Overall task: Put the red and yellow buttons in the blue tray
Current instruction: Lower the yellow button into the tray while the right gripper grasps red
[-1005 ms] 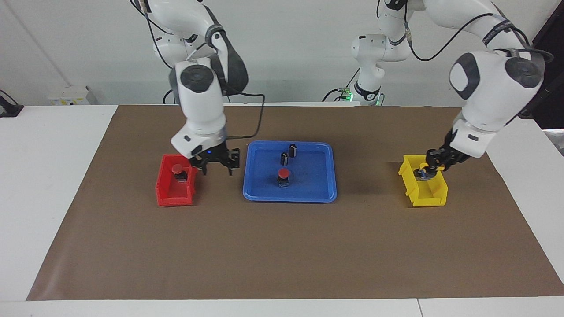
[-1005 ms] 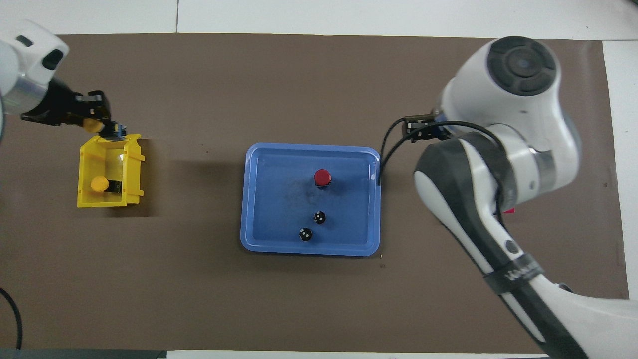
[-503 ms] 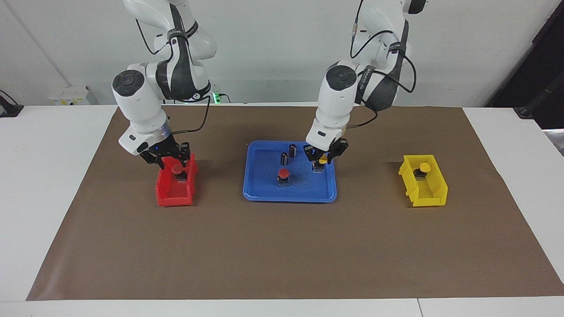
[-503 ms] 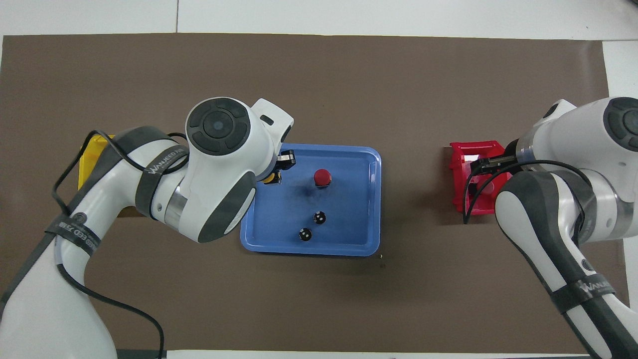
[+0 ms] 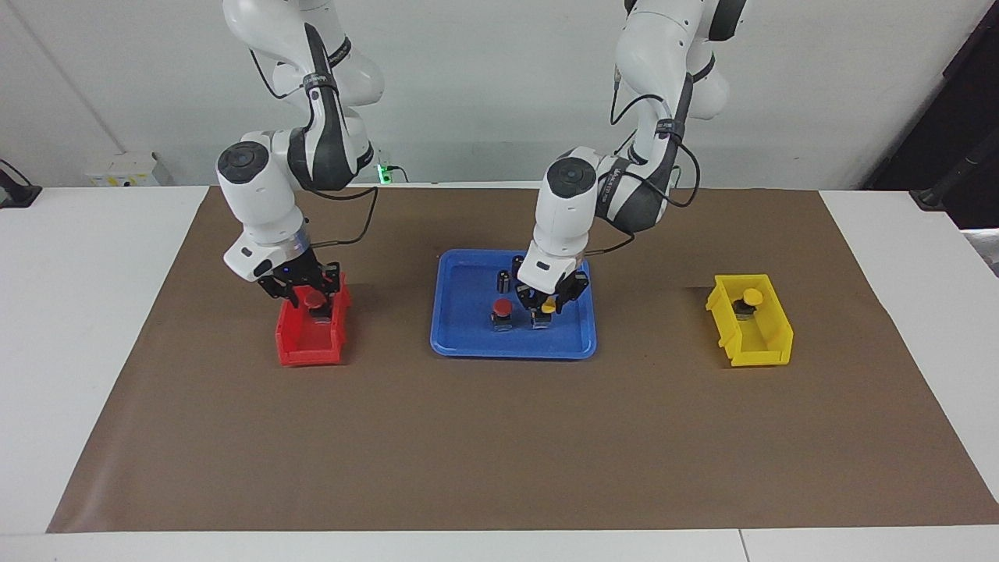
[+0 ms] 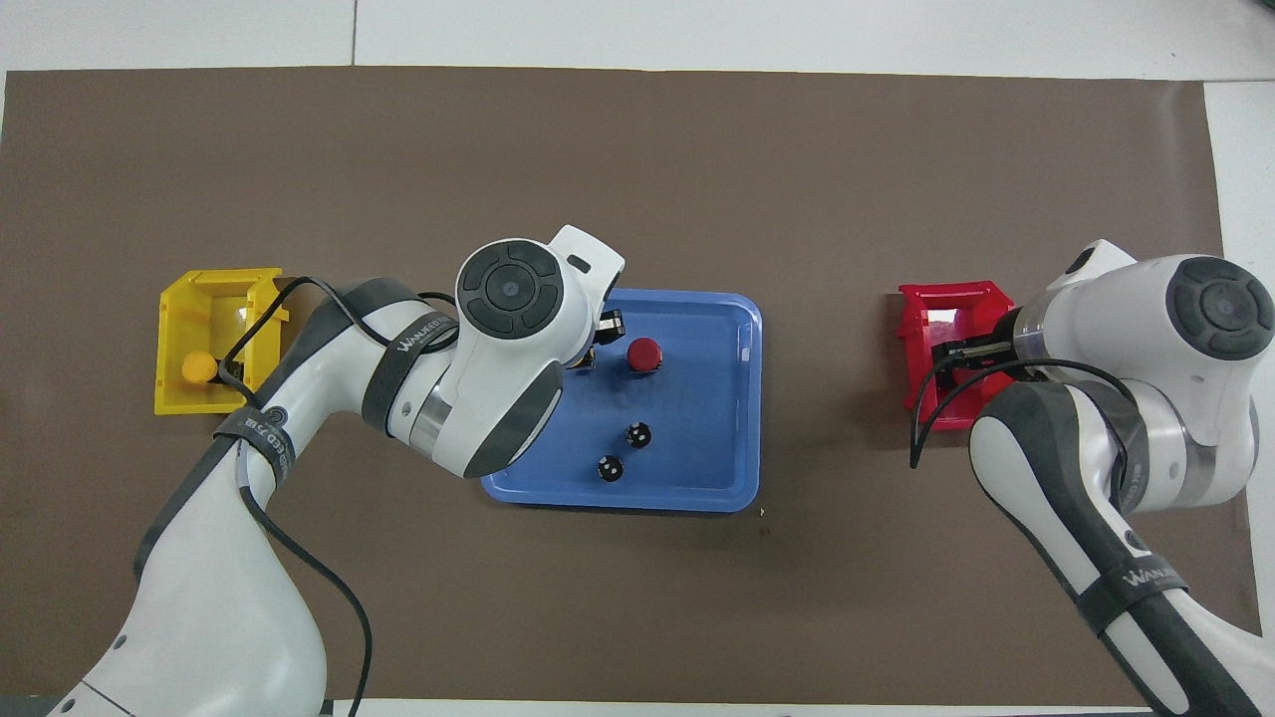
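The yellow button (image 5: 548, 308) has come down into the blue tray (image 5: 460, 343), beside the red button (image 5: 503, 308), my left hand (image 5: 545, 306) still clenched on it. My right hand (image 5: 311, 297) has dropped into the red bin (image 5: 300, 347) around the second red button (image 5: 314, 300); I cannot tell its grip.

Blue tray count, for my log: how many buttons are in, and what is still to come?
One red button stands in the blue tray. The left gripper has a yellow button low over the tray beside it, not visibly let go. The right gripper is at the red button in the red bin. One yellow button waits in the yellow bin.
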Controlling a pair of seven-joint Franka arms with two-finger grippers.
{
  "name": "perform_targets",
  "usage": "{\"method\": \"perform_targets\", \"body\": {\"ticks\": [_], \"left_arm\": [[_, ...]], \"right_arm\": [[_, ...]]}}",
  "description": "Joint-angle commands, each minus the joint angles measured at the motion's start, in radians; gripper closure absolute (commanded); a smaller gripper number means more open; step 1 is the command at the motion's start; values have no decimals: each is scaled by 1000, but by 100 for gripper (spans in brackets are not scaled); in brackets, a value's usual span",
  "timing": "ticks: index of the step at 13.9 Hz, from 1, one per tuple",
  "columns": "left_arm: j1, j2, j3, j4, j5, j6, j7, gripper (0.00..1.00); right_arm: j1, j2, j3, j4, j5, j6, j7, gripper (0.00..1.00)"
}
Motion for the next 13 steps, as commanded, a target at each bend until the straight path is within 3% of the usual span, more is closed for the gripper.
{"method": "perform_targets", "body": {"ticks": [1,2,5,7,10,13], "left_arm": [[-18,-5,17,-6,-17,12,-5,43],[-21,-6,17,-6,-17,5,-7,23],[-21,-23,22,22,-15,-73,-1,0],[-1,-107,31,48,-14,-200,28,0],[141,-196,37,51,-9,-348,244,0],[299,-291,55,45,-3,-425,457,0]], "right_arm": [[-27,-28,14,-47,18,35,-34,34],[-31,-29,14,-48,17,35,-34,34],[-32,-37,14,-96,17,78,-36,36],[-31,-34,14,-111,17,101,-36,43],[-34,-32,13,-102,17,87,-68,72],[-37,-2,11,48,15,-88,-86,74]]}}
